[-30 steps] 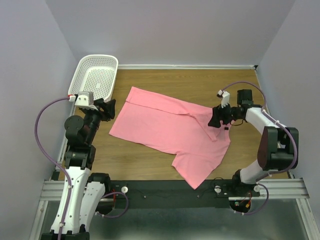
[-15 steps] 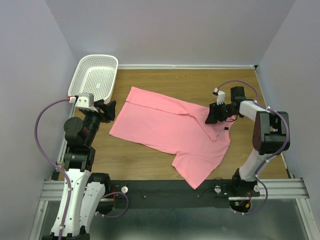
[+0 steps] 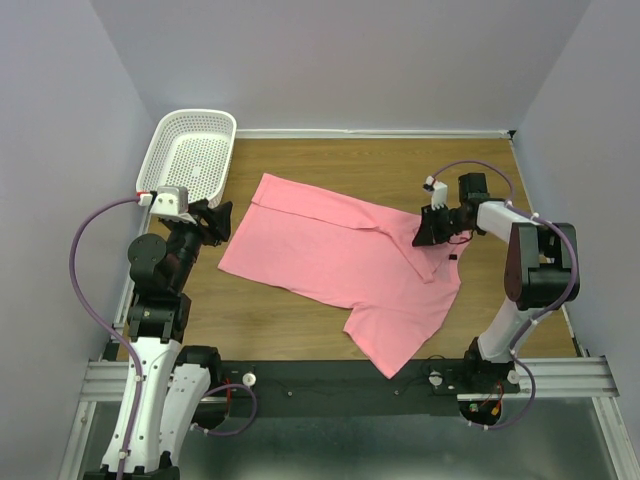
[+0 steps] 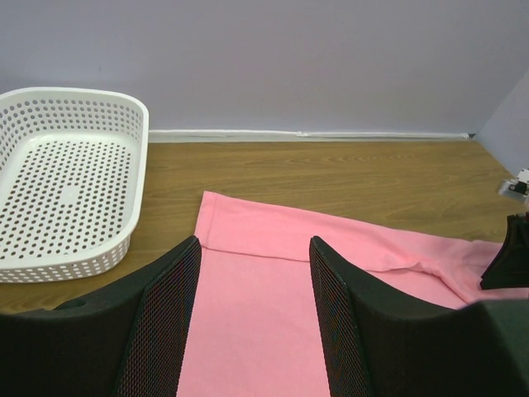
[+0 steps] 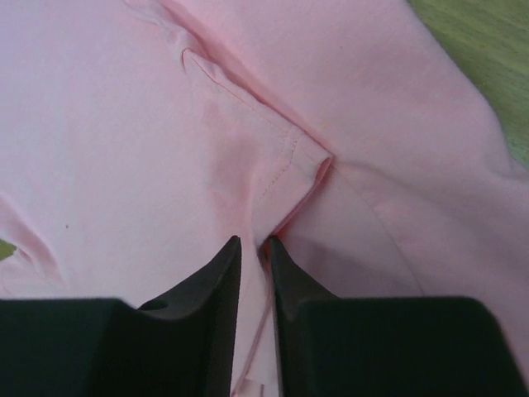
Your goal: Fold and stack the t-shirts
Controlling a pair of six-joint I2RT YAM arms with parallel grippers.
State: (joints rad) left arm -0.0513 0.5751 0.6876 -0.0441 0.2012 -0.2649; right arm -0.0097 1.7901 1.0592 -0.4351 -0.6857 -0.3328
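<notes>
The pink t-shirt point(image 3: 340, 255) lies rumpled across the middle of the wooden desk point(image 3: 350, 160), near the white mesh basket point(image 3: 190, 155) in the far left corner. The right tool point(image 3: 427, 233) is down on the shirt's right side, its fingers nearly together and pinching a raised fold of cloth. The left tool point(image 3: 218, 217) hangs by the shirt's left edge, fingers spread, holding nothing.

We are seeing one plain pink short-sleeved t-shirt point(image 3: 340, 255) lying spread and mostly flat across the middle of the wooden desk point(image 3: 400, 170). It is sitting at a slant, its right part doubling over itself and a stitched seam ridging up.
</notes>
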